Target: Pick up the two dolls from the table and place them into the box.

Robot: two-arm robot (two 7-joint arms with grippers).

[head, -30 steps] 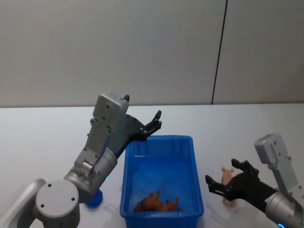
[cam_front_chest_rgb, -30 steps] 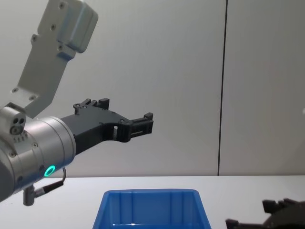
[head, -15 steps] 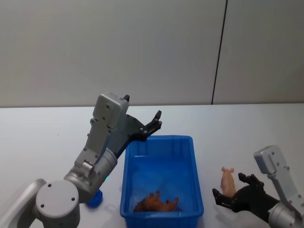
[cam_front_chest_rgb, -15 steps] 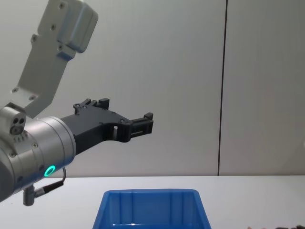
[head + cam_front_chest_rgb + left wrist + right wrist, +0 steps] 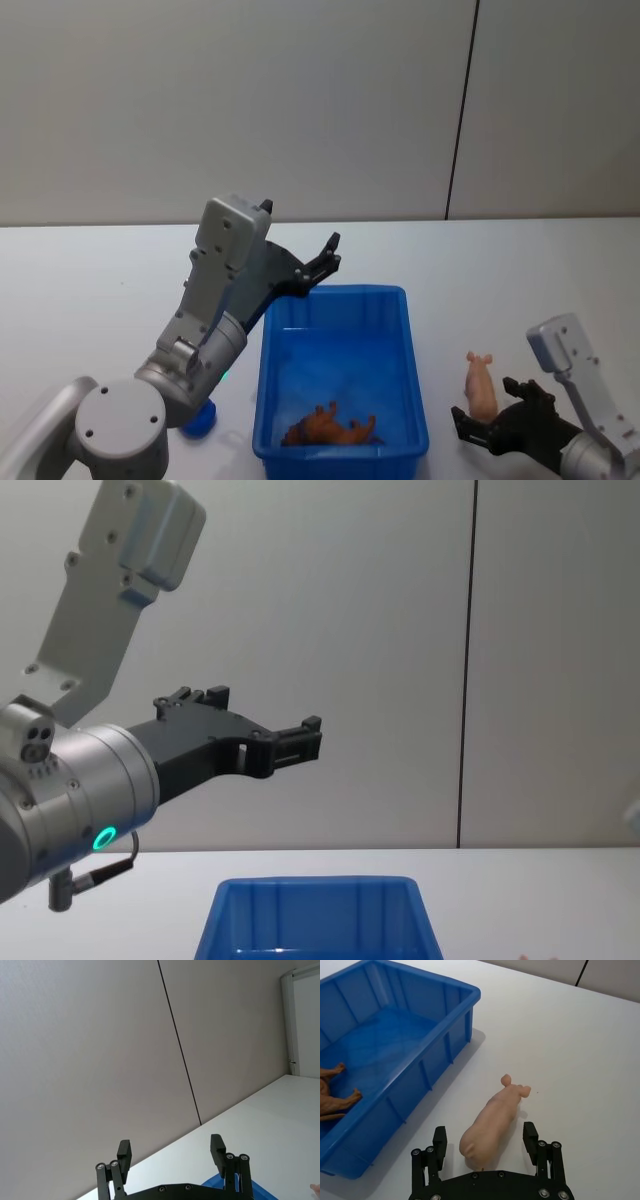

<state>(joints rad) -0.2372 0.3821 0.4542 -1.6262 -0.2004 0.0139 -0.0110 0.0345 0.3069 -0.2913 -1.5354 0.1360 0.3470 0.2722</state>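
Head view first: the right gripper (image 5: 488, 412) has slid back toward the robot and dropped low over the plain white table (image 5: 100, 290) compared with a second ago. The small pink pig doll (image 5: 480, 386) hasn't budged and sits just right of the bright blue rectangular plastic box (image 5: 336, 292). The orange-brown animal doll (image 5: 330, 428) is already lying in the box's near end. The left gripper (image 5: 328, 255) hangs above the box's far left corner, exactly where it was. There's also a small blue object (image 5: 200, 420) on the table left of the box, half behind the left arm; can't tell what it is.

Left wrist view: left gripper (image 5: 170, 1152) has its fingers spread wide with nothing between them, pointing out past the box toward the wall.

Right wrist view: this is the good one. The right gripper (image 5: 485, 1132) has its fingers apart either side of the pig's (image 5: 492, 1120) rear end, not touching it. The pig's snout points away, box wall (image 5: 445, 1045) near.

Chest view: left gripper (image 5: 305, 738) parked high over the box (image 5: 315, 885), no change.

So I'd say one doll is done and the pullback was just lining up. Closing on the pig looks like the next step.
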